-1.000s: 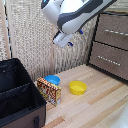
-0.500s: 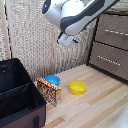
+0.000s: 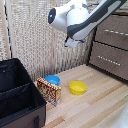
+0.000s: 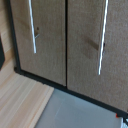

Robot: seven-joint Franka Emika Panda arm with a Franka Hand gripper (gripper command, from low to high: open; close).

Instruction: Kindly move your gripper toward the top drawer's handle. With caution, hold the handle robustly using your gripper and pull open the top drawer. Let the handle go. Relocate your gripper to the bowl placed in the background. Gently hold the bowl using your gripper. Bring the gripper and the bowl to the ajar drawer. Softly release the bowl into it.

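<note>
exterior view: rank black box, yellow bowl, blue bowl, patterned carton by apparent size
1. black box, largest by far, though nearest the camera.
2. patterned carton.
3. yellow bowl.
4. blue bowl, looks slightly smaller, but the carton partly hides it and it sits farther back, so 3 versus 4 is unsure.

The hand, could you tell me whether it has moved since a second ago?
Yes: the hand has shifted toward the exterior view's right, nearer the top drawer.

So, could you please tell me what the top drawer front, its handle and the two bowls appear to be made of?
The top drawer front looks like grey-brown wood or laminate with a matte, faintly grained surface. Its handle is a slim bar that reads as bright silver metal. The blue bowl and the yellow bowl look like smooth plastic, uniformly coloured, though glazed ceramic cannot be ruled out.
</note>
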